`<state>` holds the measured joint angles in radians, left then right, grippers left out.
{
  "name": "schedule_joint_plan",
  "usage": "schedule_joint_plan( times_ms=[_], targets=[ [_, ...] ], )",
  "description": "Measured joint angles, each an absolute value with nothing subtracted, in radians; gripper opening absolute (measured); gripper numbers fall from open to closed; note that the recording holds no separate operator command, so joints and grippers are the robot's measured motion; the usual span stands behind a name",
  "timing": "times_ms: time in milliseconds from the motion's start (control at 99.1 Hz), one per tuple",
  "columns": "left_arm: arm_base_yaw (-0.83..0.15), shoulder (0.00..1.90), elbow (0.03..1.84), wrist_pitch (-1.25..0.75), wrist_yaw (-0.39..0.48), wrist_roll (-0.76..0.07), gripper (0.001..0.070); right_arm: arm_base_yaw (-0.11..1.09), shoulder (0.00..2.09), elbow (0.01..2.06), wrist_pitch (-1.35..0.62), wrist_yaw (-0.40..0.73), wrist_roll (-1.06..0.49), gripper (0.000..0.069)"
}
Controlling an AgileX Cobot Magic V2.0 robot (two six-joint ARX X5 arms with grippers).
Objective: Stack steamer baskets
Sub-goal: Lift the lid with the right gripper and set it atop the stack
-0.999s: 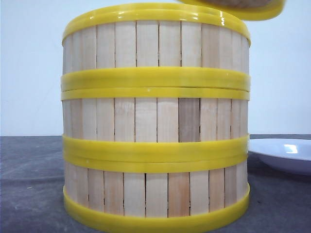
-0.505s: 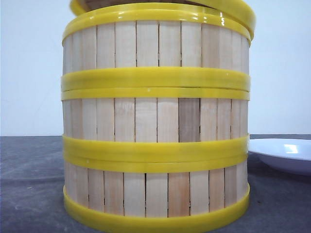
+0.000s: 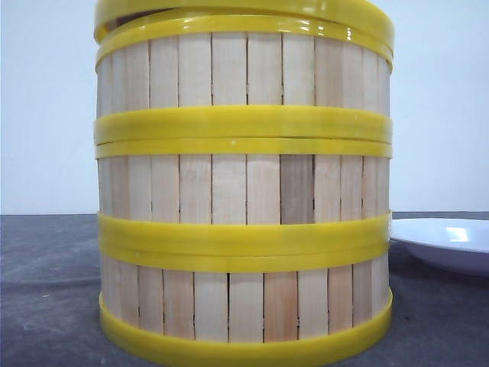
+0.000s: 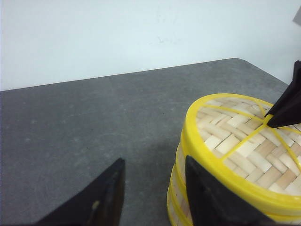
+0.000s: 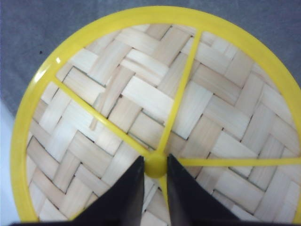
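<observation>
- Your right gripper point(image 5: 155, 165) sits straight above the lid point(image 5: 160, 117), fingers pinched on the yellow knob point(image 5: 155, 165) at its centre. So the thing you hold hangs directly under the claw, with no sideways offset that I can see.
- The lid is round, so there is no long axis to line up; only its tilt matters.
- The steamer baskets point(image 3: 244, 191) stand as a three-high stack on the grey table point(image 3: 46, 290), the white plate point(image 3: 447, 241) just beside it on the right.
- In the front view the lid's yellow rim point(image 3: 244, 9) lies over the top basket's rim, with a dark gap showing at its left end. I judge it not fully seated, slightly tilted.
- Your left gripper point(image 4: 153, 193) is spread apart and holds nothing, beside the stack near its top, not touching it.
- The right arm is the one on the job; the left is idle.
- Against a second ago: the lid was then off to the upper right of the stack, clear of it. Half a second ago it overhung the top rim at a slant. Now it covers the whole top. The stack and plate have not shifted.
</observation>
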<state>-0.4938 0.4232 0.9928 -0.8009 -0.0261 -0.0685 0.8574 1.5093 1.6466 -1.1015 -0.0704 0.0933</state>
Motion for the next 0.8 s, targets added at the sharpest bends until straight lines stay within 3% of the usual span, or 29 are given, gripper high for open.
schedule_joint_plan(
  times_ms=[323, 383, 484, 535, 797],
  targets=[
    [-0.494, 0.423, 0.993, -0.804, -0.027, -0.068, 0.0233, 0.857, 1.539, 1.651, -1.097, -0.067, 0.086, 0.0061],
    [-0.494, 0.423, 0.993, -0.804, -0.027, -0.068, 0.0233, 0.857, 1.54, 1.652, -1.097, -0.067, 0.085, 0.0137],
    [-0.494, 0.423, 0.993, -0.804, -0.027, -0.068, 0.0233, 0.857, 1.544, 1.652, -1.089, -0.066, 0.085, 0.0357],
    [-0.494, 0.423, 0.993, -0.804, -0.027, -0.068, 0.0233, 0.857, 1.546, 1.652, -1.086, -0.058, 0.084, 0.0415],
    [-0.494, 0.423, 0.993, -0.804, -0.027, -0.068, 0.0233, 0.858, 1.526, 1.746, -1.103, 0.028, 0.067, 0.0463]
  ],
)
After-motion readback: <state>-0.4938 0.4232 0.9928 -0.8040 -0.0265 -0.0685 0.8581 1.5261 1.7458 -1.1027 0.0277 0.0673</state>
